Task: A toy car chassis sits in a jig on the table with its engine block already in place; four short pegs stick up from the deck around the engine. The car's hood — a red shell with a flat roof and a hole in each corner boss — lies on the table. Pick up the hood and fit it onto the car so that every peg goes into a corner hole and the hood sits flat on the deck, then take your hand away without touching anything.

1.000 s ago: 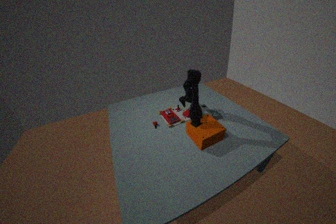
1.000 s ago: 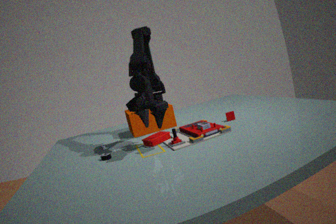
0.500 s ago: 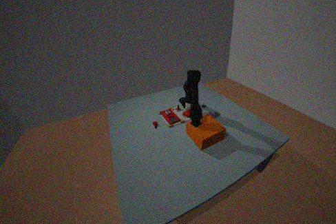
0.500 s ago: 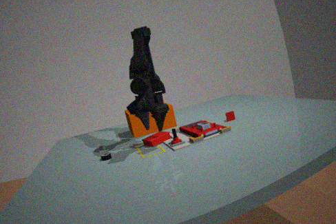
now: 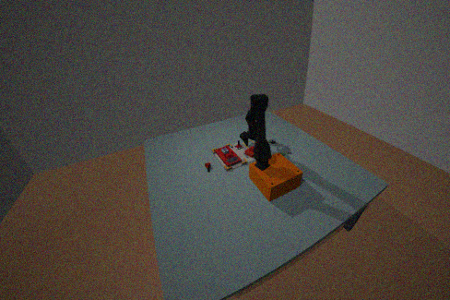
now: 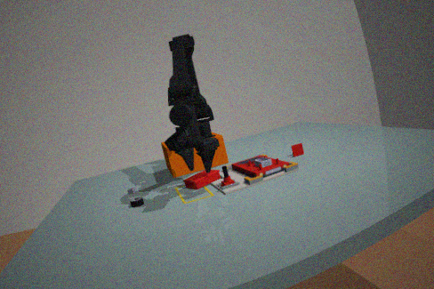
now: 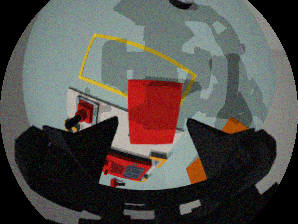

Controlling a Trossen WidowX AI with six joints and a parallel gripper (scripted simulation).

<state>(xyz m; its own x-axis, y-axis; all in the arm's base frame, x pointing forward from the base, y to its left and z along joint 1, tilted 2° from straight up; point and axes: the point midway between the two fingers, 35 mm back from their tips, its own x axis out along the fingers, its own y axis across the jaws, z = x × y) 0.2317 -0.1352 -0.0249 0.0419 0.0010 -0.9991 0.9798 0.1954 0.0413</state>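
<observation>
Fingers spread wide, nothing between them; gripper [image 6: 198, 169] hangs just above the hood [image 7: 153, 110], straddling it for a grasp. Hood lies on the table [image 6: 311, 212], partly over a yellow outline [image 7: 100, 46]. Car [image 6: 262, 165] in its jig at 3 o'clock in the exterior view.

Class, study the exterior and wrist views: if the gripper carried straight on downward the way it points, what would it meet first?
Most likely the red hood, lying right below the open gripper; exact depth is unclear.
</observation>
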